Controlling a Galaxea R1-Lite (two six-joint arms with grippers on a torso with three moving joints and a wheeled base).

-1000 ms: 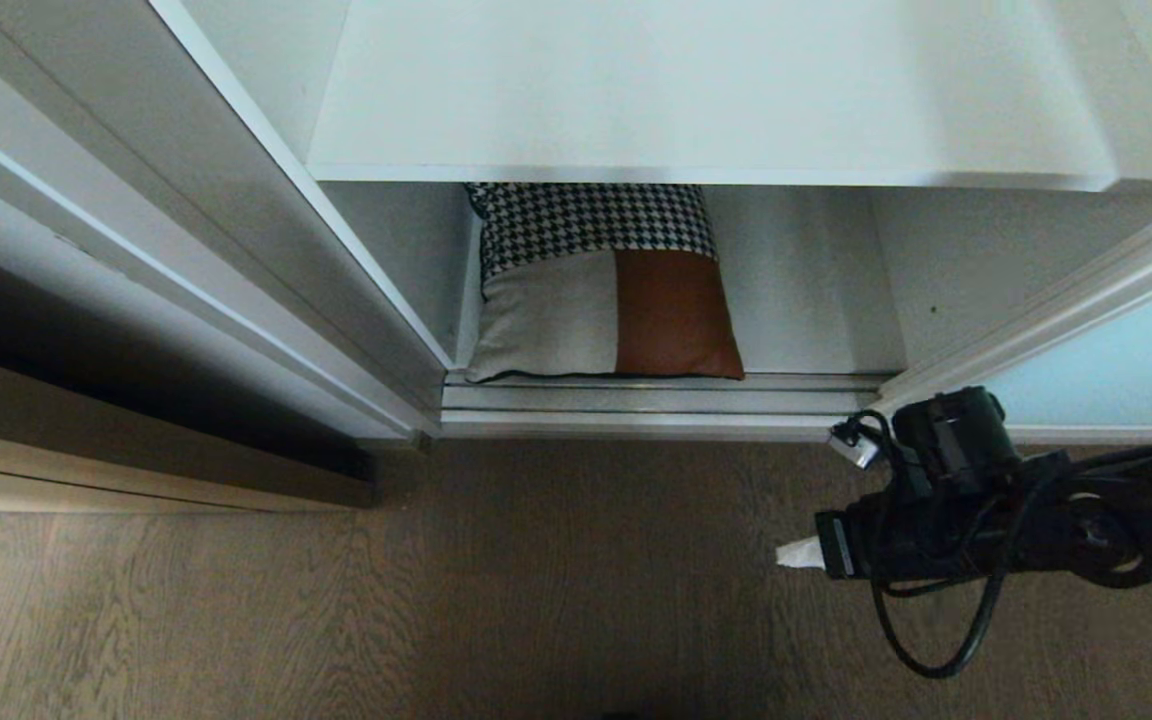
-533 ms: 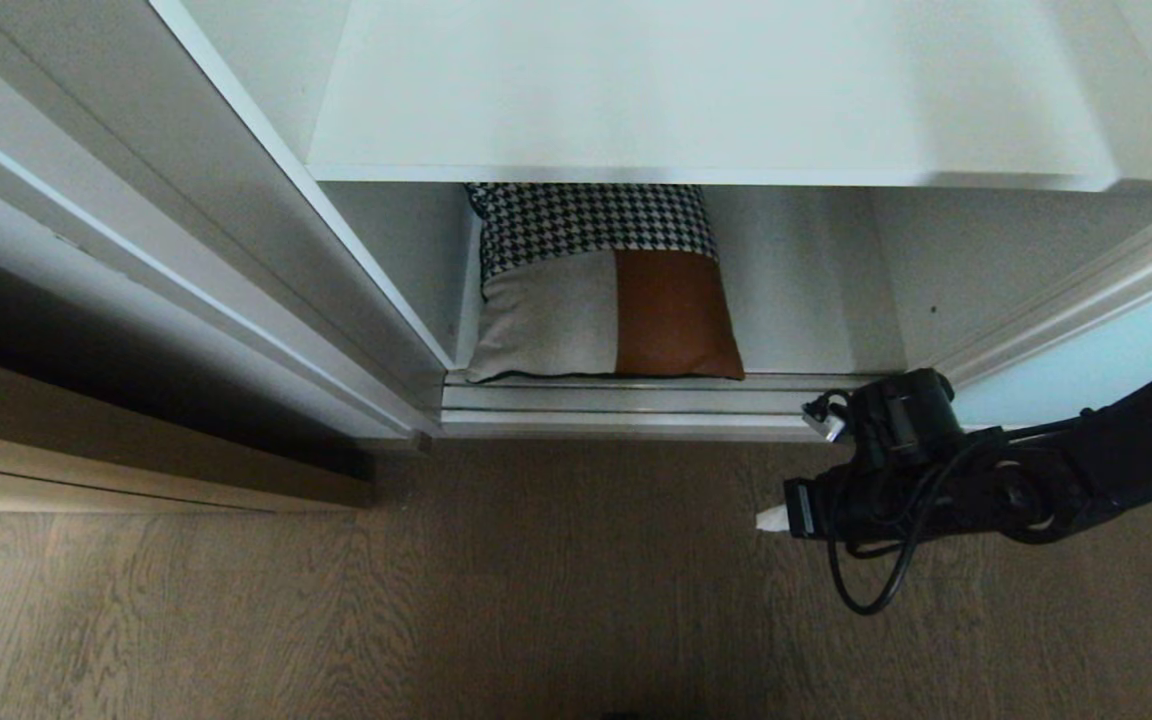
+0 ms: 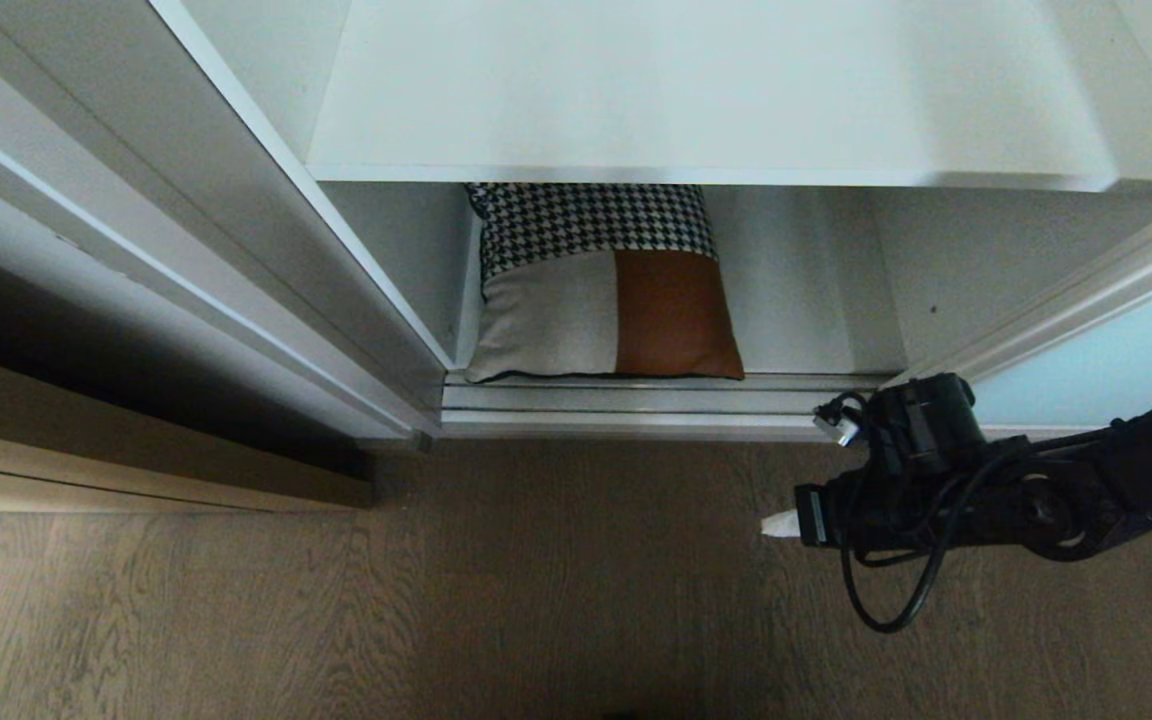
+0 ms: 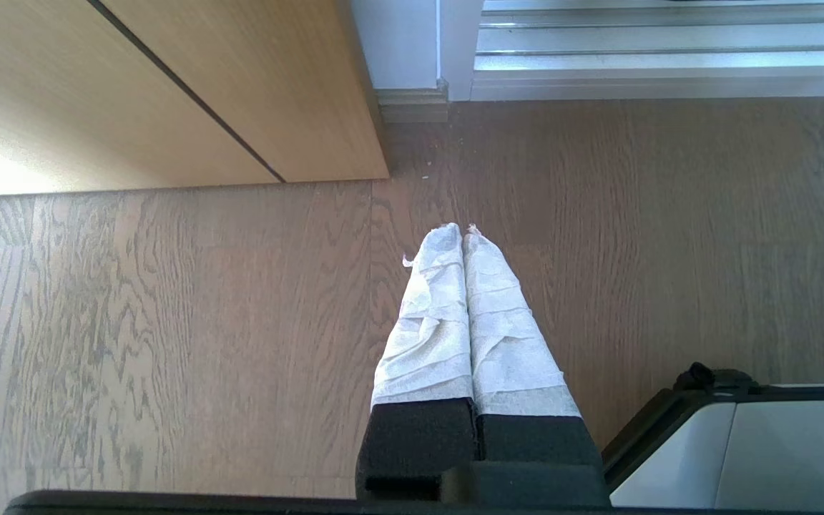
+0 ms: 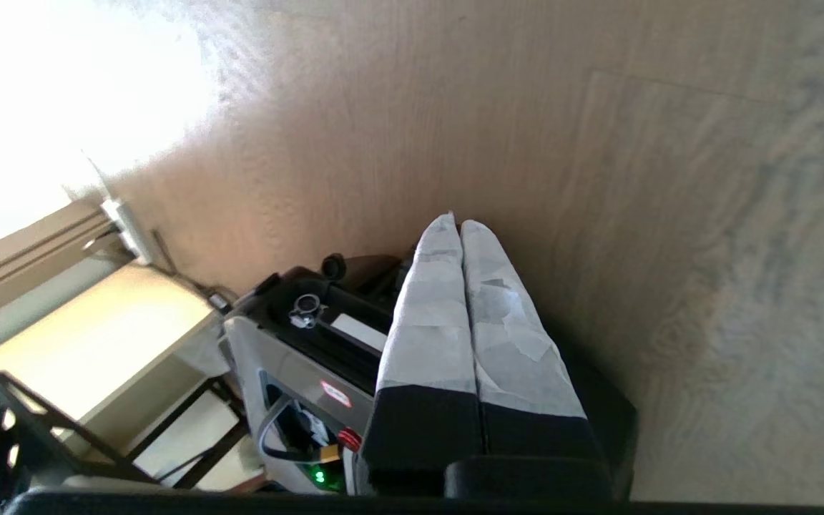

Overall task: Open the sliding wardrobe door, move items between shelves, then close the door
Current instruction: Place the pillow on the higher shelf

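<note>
The right gripper (image 3: 781, 523), fingers pressed together and empty, hangs over the floor just outside the wardrobe's bottom track (image 3: 636, 400). With the sliding wardrobe door (image 3: 1106, 375) pushed aside, the moving step looks at hand; next it must open and reach in. One patchwork cushion (image 3: 601, 285) lies beneath one visible shelf (image 3: 706, 95).
</note>
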